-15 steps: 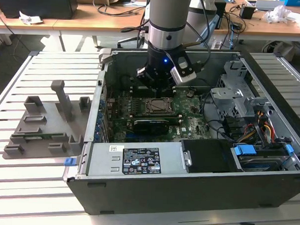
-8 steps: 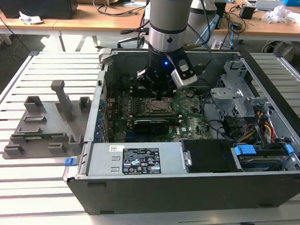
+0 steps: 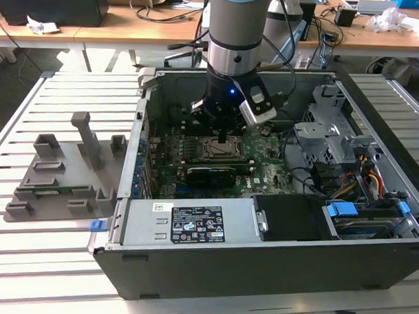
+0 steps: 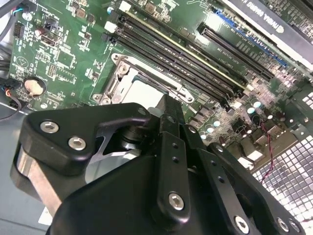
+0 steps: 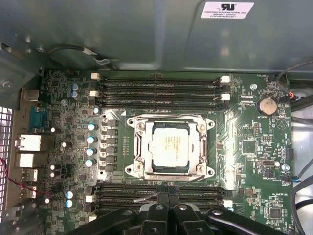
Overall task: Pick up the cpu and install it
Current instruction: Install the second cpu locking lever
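Cpu [image 5: 169, 146] sits flat in the socket frame [image 5: 138, 147] mid-motherboard [image 5: 254, 147], w/ pincer [image 3: 226, 139] directly above it, just off the frame's edge. Pincer holds nothing; fingers fully shut.

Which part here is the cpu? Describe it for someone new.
Look inside the open computer case, at the green motherboard. At its centre, between the black memory slots, sits a metal socket frame. The cpu is the shiny silver square inside that frame.
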`<state>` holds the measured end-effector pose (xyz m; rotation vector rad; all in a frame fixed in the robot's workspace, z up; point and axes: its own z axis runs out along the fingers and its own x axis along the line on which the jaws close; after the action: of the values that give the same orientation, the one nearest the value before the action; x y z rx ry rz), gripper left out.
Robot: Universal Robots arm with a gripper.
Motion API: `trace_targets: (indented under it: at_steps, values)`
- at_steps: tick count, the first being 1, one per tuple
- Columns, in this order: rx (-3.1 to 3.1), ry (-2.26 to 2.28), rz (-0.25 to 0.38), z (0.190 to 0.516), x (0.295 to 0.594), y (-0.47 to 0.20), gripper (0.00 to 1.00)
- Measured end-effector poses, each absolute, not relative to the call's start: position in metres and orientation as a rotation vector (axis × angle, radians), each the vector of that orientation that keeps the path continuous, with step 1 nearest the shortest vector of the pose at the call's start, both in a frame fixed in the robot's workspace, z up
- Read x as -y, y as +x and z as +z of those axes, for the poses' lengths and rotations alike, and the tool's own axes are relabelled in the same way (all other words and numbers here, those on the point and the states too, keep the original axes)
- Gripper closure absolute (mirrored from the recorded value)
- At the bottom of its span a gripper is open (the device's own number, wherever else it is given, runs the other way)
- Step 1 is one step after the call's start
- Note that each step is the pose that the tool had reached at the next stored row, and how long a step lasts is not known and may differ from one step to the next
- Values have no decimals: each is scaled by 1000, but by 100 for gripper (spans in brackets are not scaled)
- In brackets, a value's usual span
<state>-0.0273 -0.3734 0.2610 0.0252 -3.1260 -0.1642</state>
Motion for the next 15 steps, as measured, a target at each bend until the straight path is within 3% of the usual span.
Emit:
trace_targets:
  at_steps: [15]
  values:
    - [3126, 25, -164, 258, 378, -28, 89]
